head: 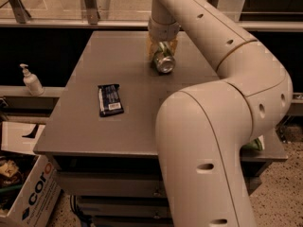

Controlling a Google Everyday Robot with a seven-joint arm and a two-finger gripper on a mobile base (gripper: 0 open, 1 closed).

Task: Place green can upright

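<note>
The green can [164,62] lies tilted on its side at the back middle of the grey table [85,136], its silver end facing the camera. My gripper [163,50] comes down on it from above at the end of the long white arm. Its yellowish fingers [151,46] sit close to both sides of the can's green body, not yet shut on it. The can's lower end rests on or just above the tabletop. The upper part of the can is hidden between the fingers.
A dark snack bar wrapper [110,99] lies flat on the table's left part. A white pump bottle [31,81] stands on a ledge to the left. A cardboard box [28,197] sits on the floor at lower left. My arm's large elbow fills the right foreground.
</note>
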